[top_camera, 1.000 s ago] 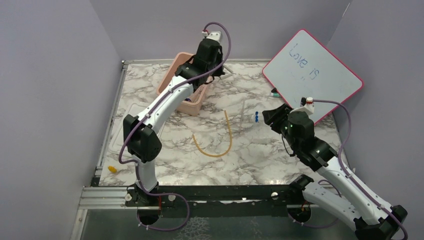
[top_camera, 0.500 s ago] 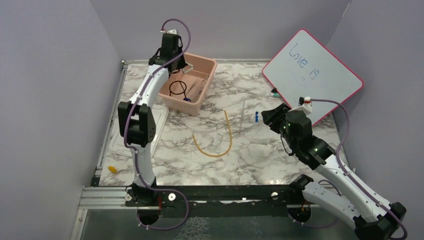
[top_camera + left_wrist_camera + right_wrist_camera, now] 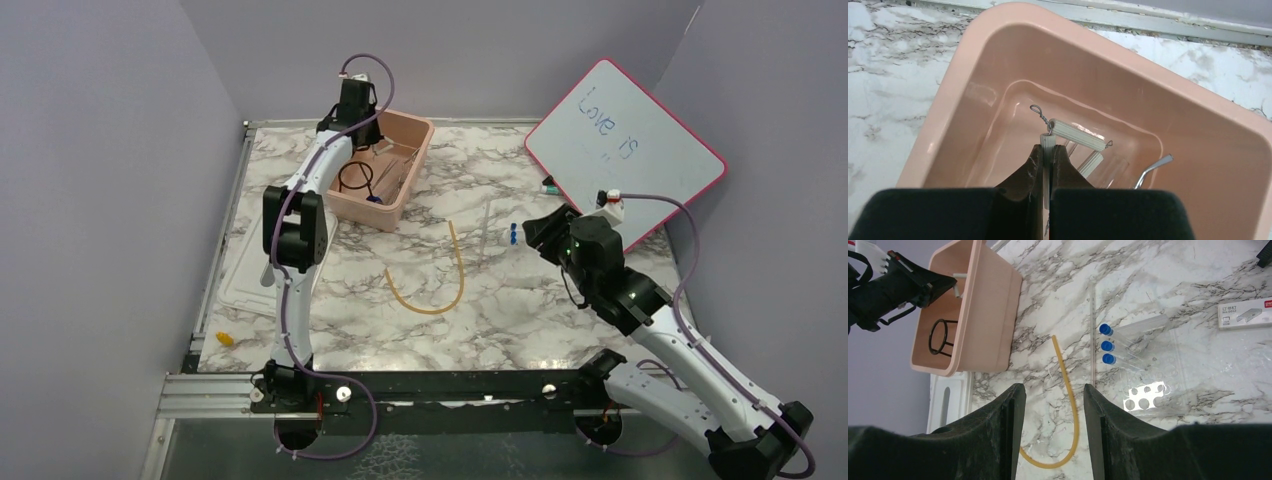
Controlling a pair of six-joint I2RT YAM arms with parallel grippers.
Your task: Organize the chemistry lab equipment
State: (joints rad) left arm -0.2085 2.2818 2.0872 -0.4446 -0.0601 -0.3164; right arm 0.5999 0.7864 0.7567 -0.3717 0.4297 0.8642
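The left end effector (image 3: 1049, 150) is closed on a wire triangle with pale ceramic tubes and twisted wire ends (image 3: 1075, 135). It pinches one tube by its lower end, so the rest juts up and sideways over the inside of the pink plastic tub (image 3: 1158, 85). The triangle hangs above the tub's floor, near a bent grey metal rod (image 3: 1153, 167) and what look like clear glass pieces. For a clean drop, I judge the arm should lower a little before opening, so the triangle lands flat and neither knocks the glass nor bounces over the rim. A black wire ring (image 3: 355, 177) lies in the tub. The right end effector (image 3: 1054, 390) is open, hovering above the marble bench (image 3: 1058, 285) to the right of the amber rubber tube bent in a U (image 3: 1072, 405). Three blue-capped clear tubes (image 3: 1108, 346) lie beside it, not yet collected.
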